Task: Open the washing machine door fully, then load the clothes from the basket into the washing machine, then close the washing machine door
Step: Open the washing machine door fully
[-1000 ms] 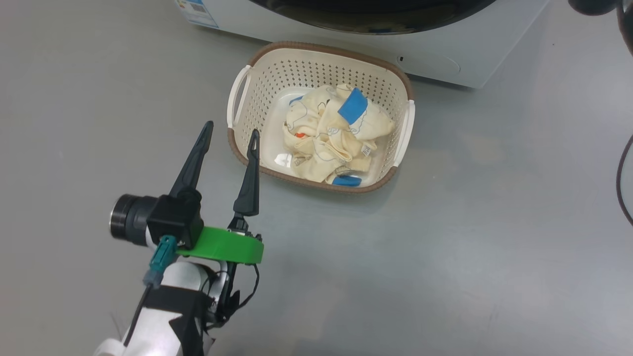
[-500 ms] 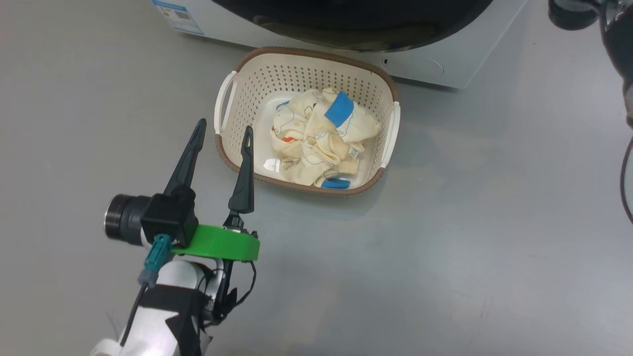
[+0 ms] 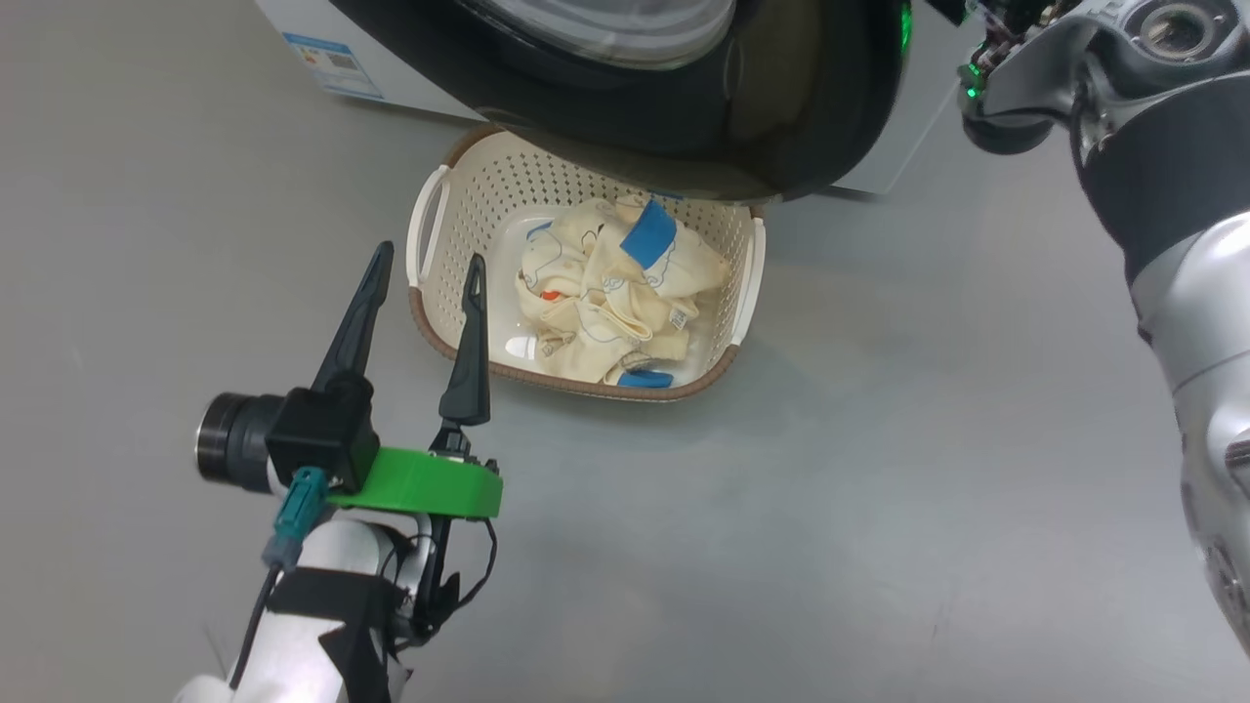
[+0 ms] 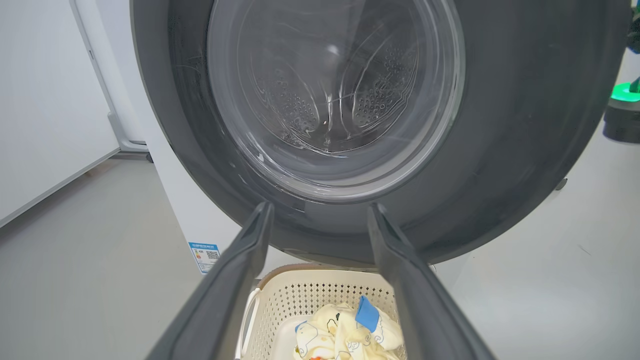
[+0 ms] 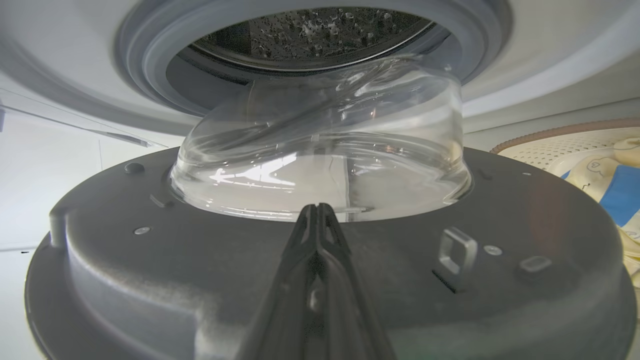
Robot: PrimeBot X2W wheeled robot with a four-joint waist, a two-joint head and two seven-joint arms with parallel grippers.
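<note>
Washing machine door: wide black rim, glossy, mirror-like; inner face matt grey plastic. Glass bowl: clear, smooth, bright highlights. Washing machine: white front panel, smooth, satin. Drum: perforated steel, shiny. Gasket: grey, rubbery look, matt. Basket: cream plastic, perforated walls; brown rim, woven-look texture. Clothes: soft cloth, matt, creased. Left gripper fingers: matt black plastic. Floor: grey, smooth, dull sheen.
</note>
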